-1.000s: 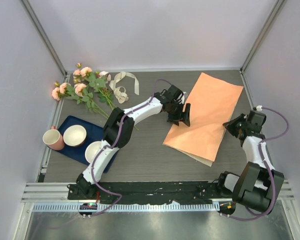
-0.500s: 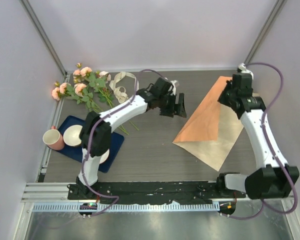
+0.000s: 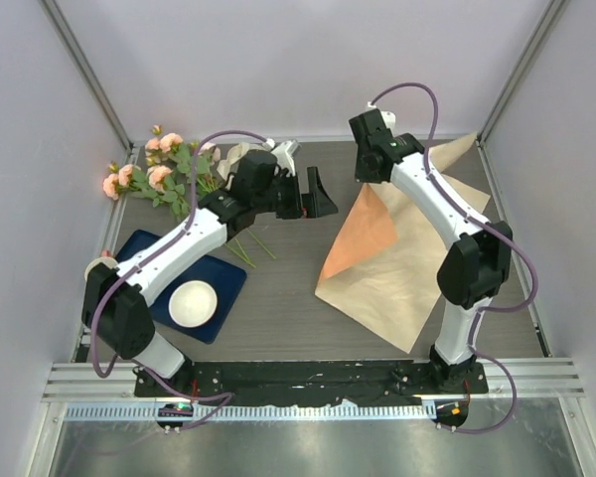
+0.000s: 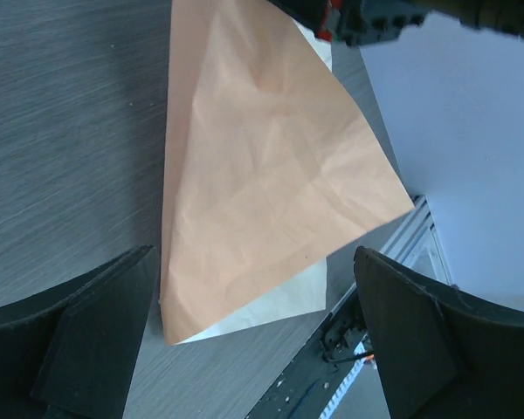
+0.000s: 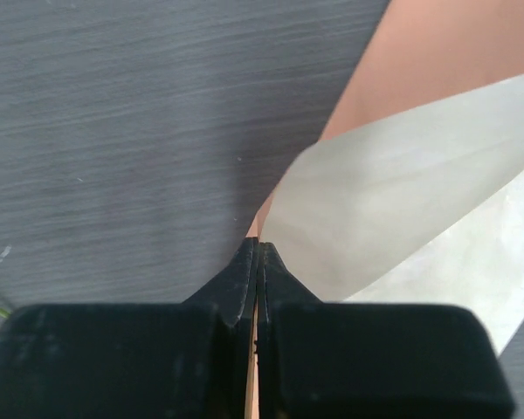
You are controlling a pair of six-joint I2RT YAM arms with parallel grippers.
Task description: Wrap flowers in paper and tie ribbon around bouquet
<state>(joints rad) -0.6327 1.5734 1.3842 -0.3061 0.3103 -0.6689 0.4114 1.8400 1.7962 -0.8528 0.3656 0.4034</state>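
Two grippers show from overhead: my left gripper [image 3: 303, 194] stands spread, holding nothing, above the grey table [image 3: 278, 298], while the right gripper [image 3: 370, 177] pinches a lifted corner of the paper [image 3: 397, 278], a thin sheet folded orange over cream, right of centre. The flowers [image 3: 164, 171] and curled ribbon [image 3: 234, 159] lie far left; a white bowl [image 3: 194, 303] sits in the blue tray [image 3: 228, 283]. Left wrist: creased orange face between wide fingers. Right wrist: jaws pressed together on the paper's edge.
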